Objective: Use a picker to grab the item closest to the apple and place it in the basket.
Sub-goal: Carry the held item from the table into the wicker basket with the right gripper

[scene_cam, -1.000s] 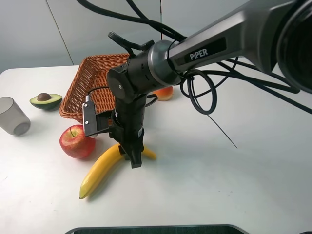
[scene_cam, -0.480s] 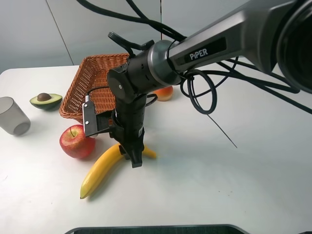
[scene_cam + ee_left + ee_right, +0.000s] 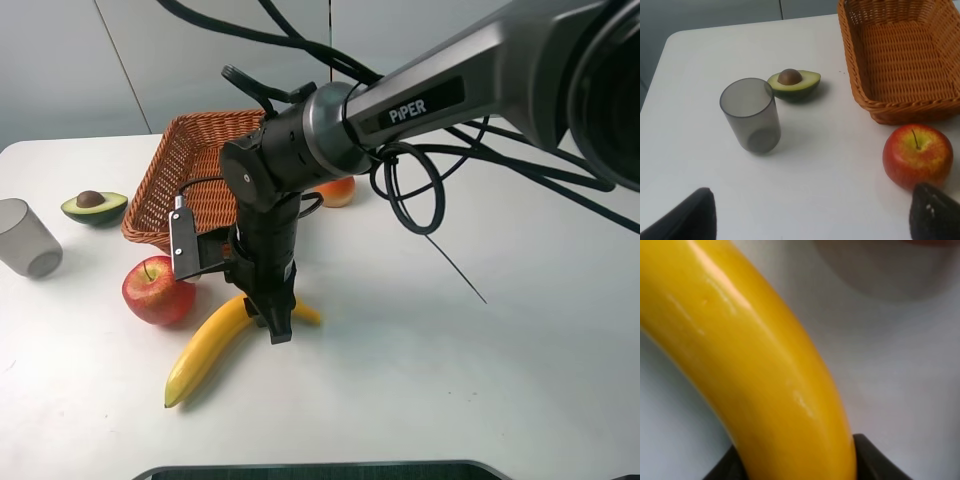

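A yellow banana [image 3: 210, 345] lies on the white table just right of the red apple [image 3: 157, 290], nearer to it than anything else. My right gripper [image 3: 277, 322] has reached across and stands down over the banana's upper end, its dark fingers [image 3: 875, 460] pressed against both sides of the banana [image 3: 755, 365], which still rests on the table. The wicker basket [image 3: 190, 170] stands behind the apple. My left gripper [image 3: 812, 220] is open, with nothing between its fingertips, and looks over the apple [image 3: 918, 155] and the basket [image 3: 900, 107].
A halved avocado [image 3: 94, 206] and a grey translucent cup [image 3: 27, 238] sit at the far left. An orange fruit [image 3: 338, 190] lies beside the basket's right side, partly behind the arm. Cables hang from the right arm over the table's middle.
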Robot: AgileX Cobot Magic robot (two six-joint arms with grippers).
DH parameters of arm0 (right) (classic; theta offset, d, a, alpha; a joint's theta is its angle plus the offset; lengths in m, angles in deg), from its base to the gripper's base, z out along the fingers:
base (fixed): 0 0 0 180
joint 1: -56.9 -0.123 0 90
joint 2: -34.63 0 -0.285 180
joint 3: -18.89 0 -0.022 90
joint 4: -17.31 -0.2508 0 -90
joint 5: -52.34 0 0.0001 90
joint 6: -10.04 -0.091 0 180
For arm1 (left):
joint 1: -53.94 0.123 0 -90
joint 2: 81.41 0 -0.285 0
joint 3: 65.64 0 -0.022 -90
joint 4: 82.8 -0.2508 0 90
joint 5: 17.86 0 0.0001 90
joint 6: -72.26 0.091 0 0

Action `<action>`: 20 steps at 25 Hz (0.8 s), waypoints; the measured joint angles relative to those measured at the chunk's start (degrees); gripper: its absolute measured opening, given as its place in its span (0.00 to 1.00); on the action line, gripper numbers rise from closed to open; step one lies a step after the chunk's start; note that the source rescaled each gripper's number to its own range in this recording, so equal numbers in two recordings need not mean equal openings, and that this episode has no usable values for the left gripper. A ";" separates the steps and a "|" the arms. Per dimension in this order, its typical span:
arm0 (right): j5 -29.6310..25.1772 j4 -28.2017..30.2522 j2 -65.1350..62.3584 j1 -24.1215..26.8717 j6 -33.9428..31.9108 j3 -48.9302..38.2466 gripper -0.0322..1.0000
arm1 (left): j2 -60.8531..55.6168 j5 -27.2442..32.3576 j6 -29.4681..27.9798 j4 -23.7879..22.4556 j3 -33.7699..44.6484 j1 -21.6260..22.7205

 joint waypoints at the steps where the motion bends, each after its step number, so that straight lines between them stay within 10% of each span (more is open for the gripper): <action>1: 0.00 0.11 0.00 0.00 0.00 0.00 0.06 | 0.00 0.00 -0.10 0.00 0.00 0.00; 20: -13.31 1.79 -12.65 0.00 -5.33 0.00 0.06 | 0.00 0.00 -0.10 0.00 0.00 0.00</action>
